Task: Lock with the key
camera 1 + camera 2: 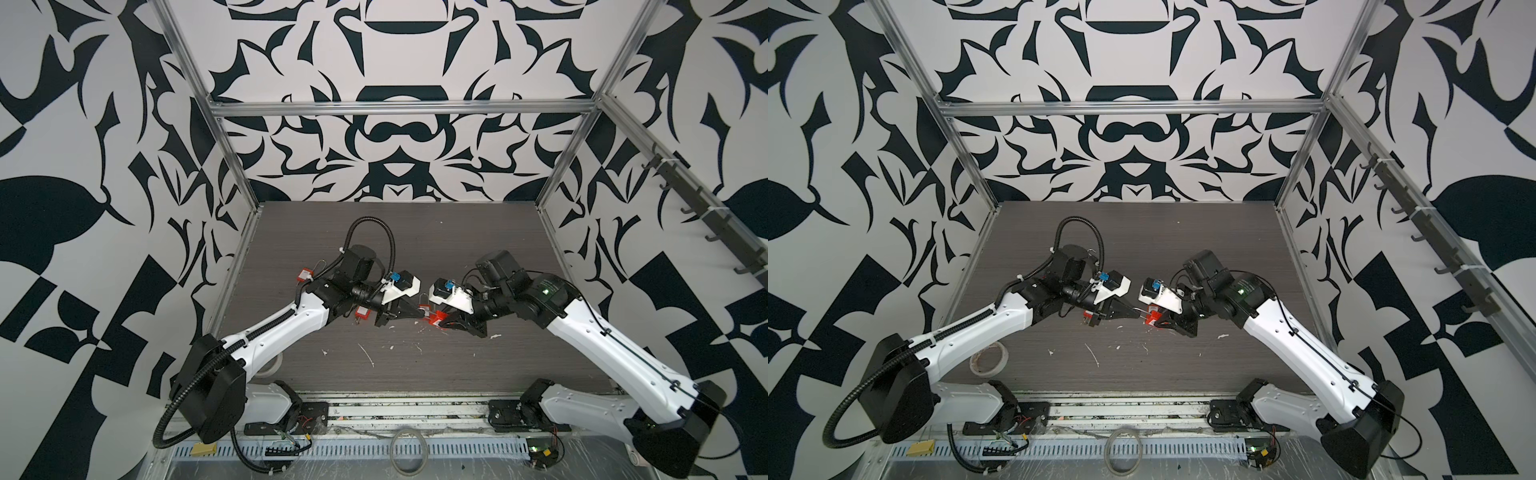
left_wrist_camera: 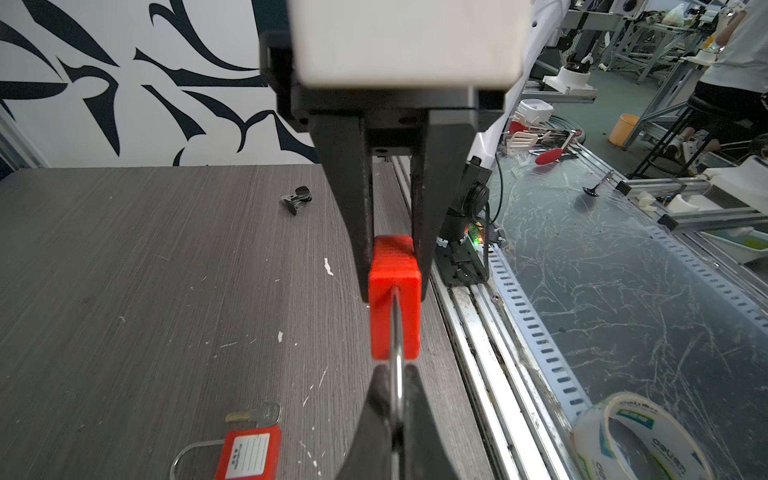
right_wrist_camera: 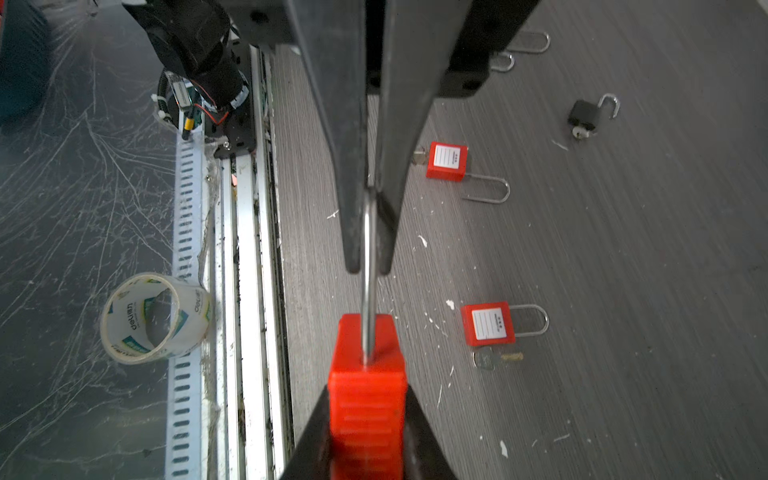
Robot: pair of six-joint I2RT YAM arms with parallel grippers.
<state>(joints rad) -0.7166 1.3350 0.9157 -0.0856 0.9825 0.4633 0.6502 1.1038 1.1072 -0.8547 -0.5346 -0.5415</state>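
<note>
The left pincer (image 2: pixel 395 374) is closed tight on the shackle (image 3: pixel 368 257). The right pincer (image 3: pixel 368 388) is held narrow around the body of the red padlock (image 3: pixel 382 345). The lock is carried between both, above the desk (image 3: pixel 623 291). A key (image 3: pixel 494 358) is seen lying on the desk beside a second red padlock (image 3: pixel 488 324).

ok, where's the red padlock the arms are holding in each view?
In a top view: red padlock just below picture centre.
In a top view: same spot.
Left wrist: centre, body in the right gripper jaws.
Right wrist: bottom centre, shackle in the left gripper jaws.
Shared landmark: tape roll; in plain sight in both top views.
</note>
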